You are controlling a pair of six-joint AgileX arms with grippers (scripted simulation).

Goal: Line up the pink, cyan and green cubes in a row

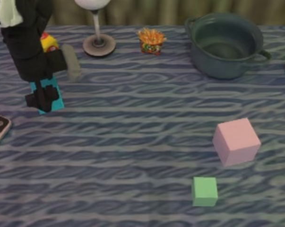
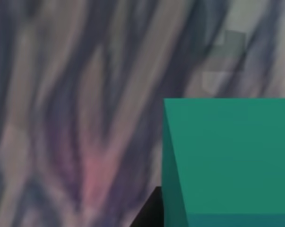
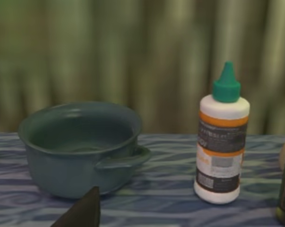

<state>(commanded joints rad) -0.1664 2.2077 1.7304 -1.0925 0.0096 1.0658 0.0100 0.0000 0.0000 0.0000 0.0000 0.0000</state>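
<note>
Now my left arm reaches down from the far left corner of the table in the top view, and its dark body slants toward the near side. The left gripper [image 1: 42, 98] is low over the cloth at the left side, and its black fingers are pinched on the cyan cube [image 1: 53, 97], which shows on both sides of them. From the left wrist view the cyan cube [image 2: 229, 161] fills the near part of the picture, very close to the camera, with the table [image 2: 76, 132] behind it. Whether the cube touches the cloth or hangs just above it, I cannot tell.

On the right side of the table lies the pink cube [image 1: 237, 141], turned a little against the table edges. The green cube [image 1: 204, 191] sits nearer to the front edge and a little to the left of the pink one, close to it but not touching. Both are well apart from the cyan cube.

My right arm does not appear in the top view. Its wrist camera looks across the cloth at a dark teal pot [image 3: 81, 146] and a white bottle [image 3: 221, 142] with a green cap; only one dark finger tip [image 3: 83, 213] shows, so I cannot tell how that gripper stands.
</note>
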